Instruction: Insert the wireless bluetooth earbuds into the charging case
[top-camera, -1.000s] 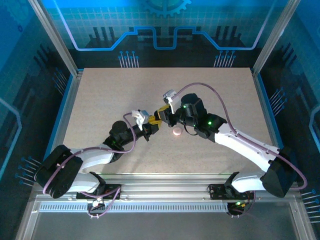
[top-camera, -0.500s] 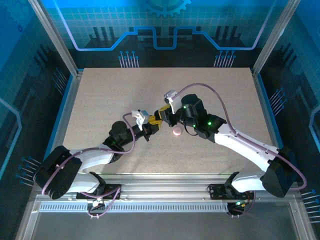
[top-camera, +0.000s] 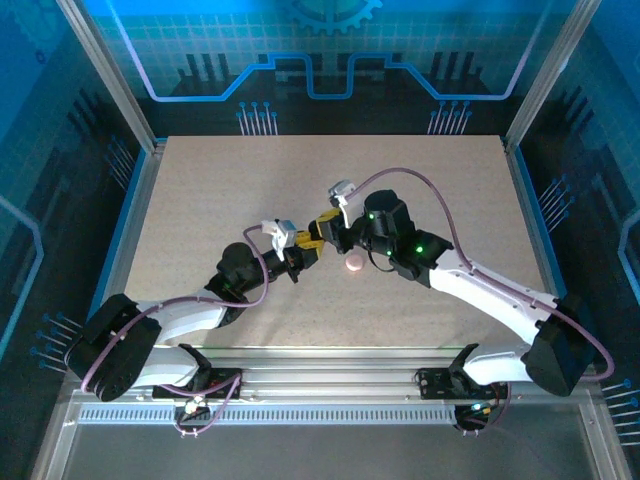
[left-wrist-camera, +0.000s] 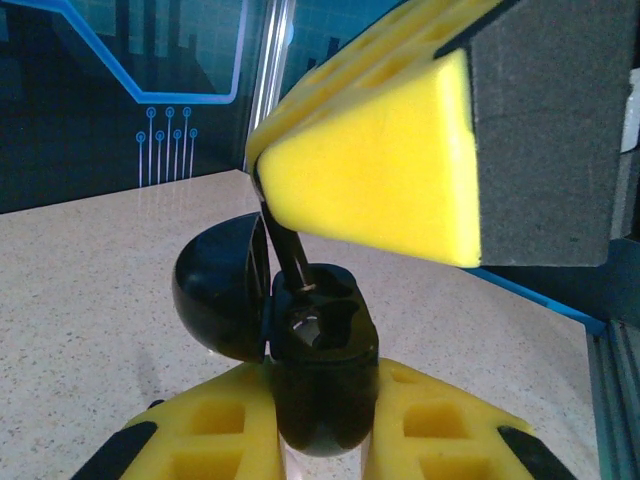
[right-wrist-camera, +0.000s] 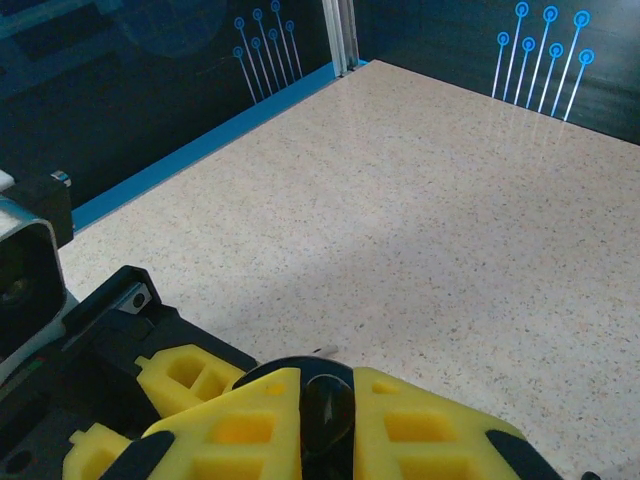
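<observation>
- Both arms reach in over the table (top-camera: 200, 200) and meet near its middle, their tips almost touching.
- The left gripper (top-camera: 302, 252) comes in from the near left. The right gripper (top-camera: 323, 233) comes in from the near right and sits just to the far right of it.
- Charging case (left-wrist-camera: 320, 335): black, and clamped in the left gripper. One yellow finger (left-wrist-camera: 215, 425) presses on each side of its body.
- The case stands upright and is open. Its lid (left-wrist-camera: 215, 290), round and glossy, swings out to the left.
- A dark hollow shows in the top of the case, facing up.
- Black earbud (left-wrist-camera: 288, 245): it shows as a thin dark stem slanting down from the right gripper's big yellow finger to the top of the case.
- The lower end of the stem touches the case at the edge of the hollow. I cannot tell whether it is seated.
- The right gripper is pinched tight on the earbud. From its own wrist, a narrow black piece sits squeezed between the two yellow pads (right-wrist-camera: 420, 430) with no gap.
- In that wrist view the left gripper's yellow finger lies just to the left of the right one, nearly touching it.
- Pink disc (top-camera: 354, 264): pale, and flat on the table. It lies just to the near right of the two grippers, apart from both.
</observation>
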